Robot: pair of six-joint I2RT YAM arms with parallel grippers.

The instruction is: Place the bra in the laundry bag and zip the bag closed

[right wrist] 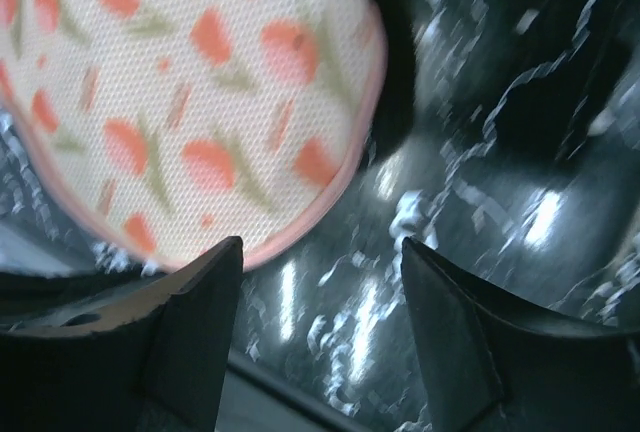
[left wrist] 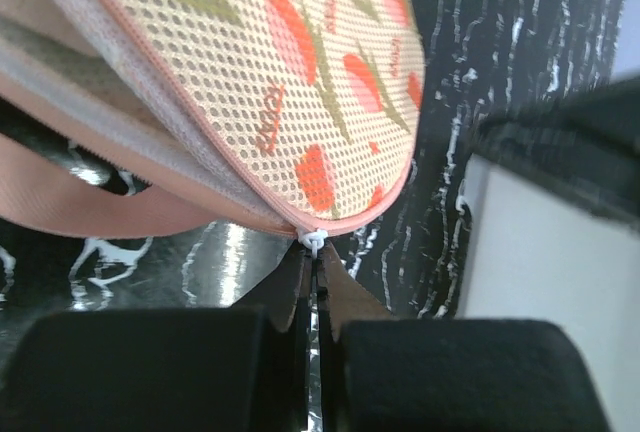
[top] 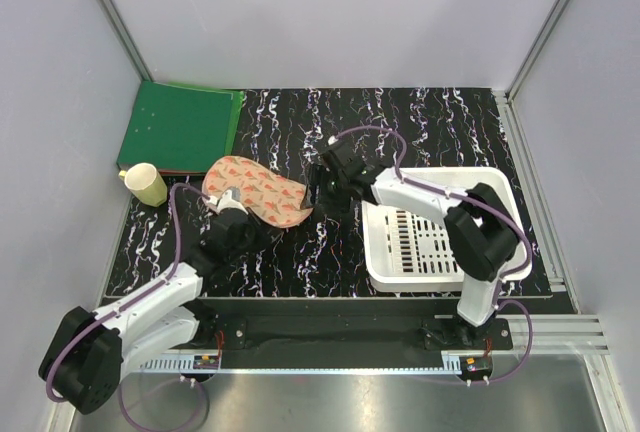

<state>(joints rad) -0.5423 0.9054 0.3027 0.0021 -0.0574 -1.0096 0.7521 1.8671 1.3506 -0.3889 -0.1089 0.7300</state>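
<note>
The laundry bag (top: 258,192), peach with red-orange prints, lies on the black marbled table left of centre. My left gripper (top: 260,224) is at its near edge. In the left wrist view the gripper (left wrist: 316,257) is shut on the bag's white zipper pull (left wrist: 314,242) at the rounded end of the bag (left wrist: 300,72). Left of the pull the seam gapes, showing pale lining and smooth dusty-pink fabric (left wrist: 70,207) that may be the bra. My right gripper (top: 322,184) is open and empty just right of the bag, its jaws (right wrist: 320,252) over bare table beside the bag's edge (right wrist: 200,132).
A white slotted basket (top: 440,227) stands at the right under my right arm and shows in the left wrist view (left wrist: 540,252). A green folder (top: 180,127) lies at the back left. A pale yellow cup (top: 147,184) stands left of the bag.
</note>
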